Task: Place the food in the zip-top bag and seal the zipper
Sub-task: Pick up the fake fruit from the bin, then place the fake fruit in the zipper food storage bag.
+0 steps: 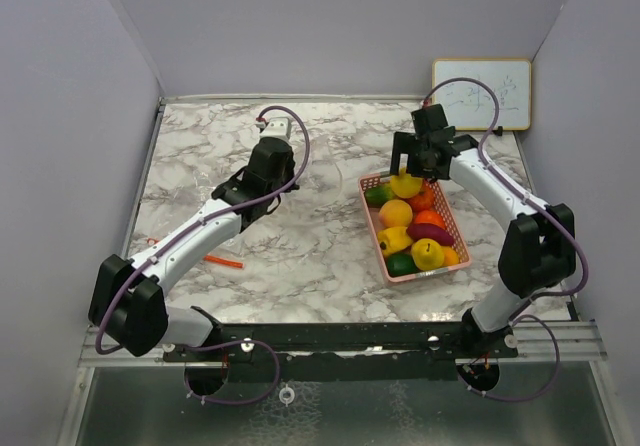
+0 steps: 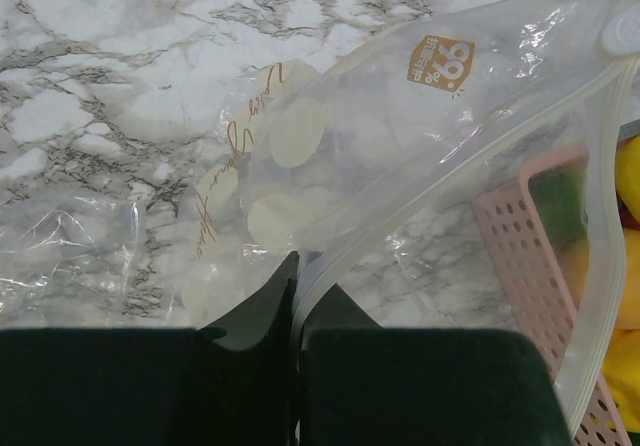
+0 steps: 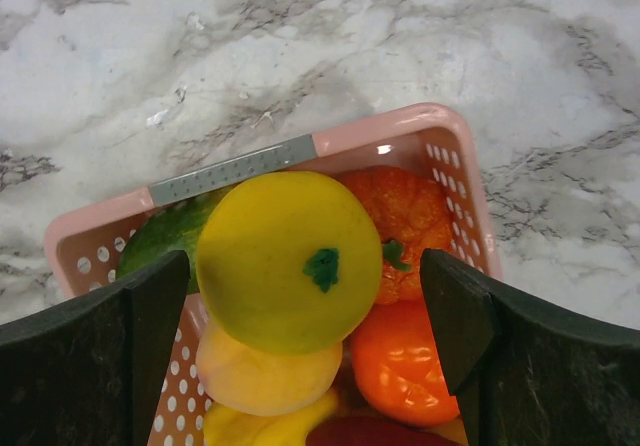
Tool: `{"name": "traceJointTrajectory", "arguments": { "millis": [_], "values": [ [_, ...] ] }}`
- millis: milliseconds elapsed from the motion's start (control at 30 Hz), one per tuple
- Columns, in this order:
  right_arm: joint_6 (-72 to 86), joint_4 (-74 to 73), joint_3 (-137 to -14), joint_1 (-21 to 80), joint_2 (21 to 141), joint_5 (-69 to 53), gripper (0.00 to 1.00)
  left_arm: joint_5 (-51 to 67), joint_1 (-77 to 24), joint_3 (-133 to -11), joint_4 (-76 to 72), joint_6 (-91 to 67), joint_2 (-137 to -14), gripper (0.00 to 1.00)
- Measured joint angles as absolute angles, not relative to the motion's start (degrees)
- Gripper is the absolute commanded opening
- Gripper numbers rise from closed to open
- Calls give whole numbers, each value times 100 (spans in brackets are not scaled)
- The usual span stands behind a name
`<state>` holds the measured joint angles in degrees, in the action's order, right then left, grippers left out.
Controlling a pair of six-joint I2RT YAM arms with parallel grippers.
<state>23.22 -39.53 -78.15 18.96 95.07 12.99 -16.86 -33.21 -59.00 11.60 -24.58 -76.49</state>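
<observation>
In left gripper, zip-top bag, zipper toward basket.

We see the left arm and the right arm, each built of white link shells between chunky black joint housings. A thin purple cable runs along each. Up close, we find matte, dark jaws with squared edges.

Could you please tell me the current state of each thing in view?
zip-top bag: unsealed, no food inside.
left gripper: shut on the bag's rim.
right gripper: jaws open around the yellow fruit.
yellow fruit: topmost in the basket, ungripped.
pink basket: full.
</observation>
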Motion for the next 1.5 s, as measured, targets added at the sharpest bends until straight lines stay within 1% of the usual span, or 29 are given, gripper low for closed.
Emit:
{"name": "traceJointTrajectory", "arguments": {
  "millis": [100, 133, 167, 233, 267, 300, 367, 433, 600, 700, 800, 900, 1100, 1200, 1367, 1400, 1433, 1500],
  "values": [
    [2257, -3771, -7642, 1894, 9539, 967, 100, -1619, -3321, -5900, 1107, -2473, -7725, 0],
    [2239, -3715, -7590, 1894, 9568, 871, 98, -1597, -3321, -5900, 1100, -2475, -7745, 0],
    [2231, -3677, -7550, 1894, 9603, 799, 94, -1584, -3321, -5900, 1096, -2475, -7762, 0],
    [2215, -3590, -7454, 1894, 9719, 668, 83, -1575, -3321, -5900, 1094, -2475, -7784, 0],
    [2217, -3579, -7422, 1894, 9767, 628, 76, -1568, -3321, -5900, 1094, -2477, -7791, 0],
    [2217, -3575, -7382, 1894, 9808, 574, 67, -1562, -3321, -5900, 1094, -2475, -7791, 0],
    [2220, -3579, -7343, 1894, 9835, 504, 53, -1557, -3321, -5900, 1092, -2475, -7793, 0],
    [2215, -3573, -7343, 1879, 9813, 484, 46, -1555, -3321, -5900, 1092, -2475, -7791, 0],
    [2180, -3616, -7343, 1876, 9561, 355, 38, -1507, -3321, -5900, 1083, -2480, -7791, 0],
    [2169, -3647, -7347, 1876, 9157, -34, 38, -1437, -3321, -5913, 1094, -2497, -7793, 0],
    [2241, -3566, -7367, 1900, 8611, -705, 38, -1365, -3321, -5972, 1111, -2510, -7804, 0],
    [2443, -3258, -7441, 2145, 8221, -1372, 38, -1284, -3321, -6062, 1127, -2530, -7811, 0],
    [2884, -2388, -7612, 3105, 8167, -2193, 40, -1066, -3321, -6233, 1208, -2692, -7839, 0],
    [3116, -2071, -7599, 3334, 8237, -2392, 41, -880, -3321, -6342, 1273, -2910, -7865, 0],
    [3326, -1837, -7603, 3382, 8385, -2305, 49, -475, -3321, -6514, 1378, -3402, -7867, 0],
    [3332, -1846, -7614, 3389, 8418, -2226, 52, -388, -3321, -6514, 1380, -3518, -7867, 0],
    [3336, -1865, -7636, 3393, 8464, -2106, 58, -233, -3321, -6514, 1389, -3728, -7867, 0],
    [3334, -1979, -7686, 3426, 8560, -1752, 76, -134, -3321, -6512, 1424, -3854, -7867, 0]
  ]
}}
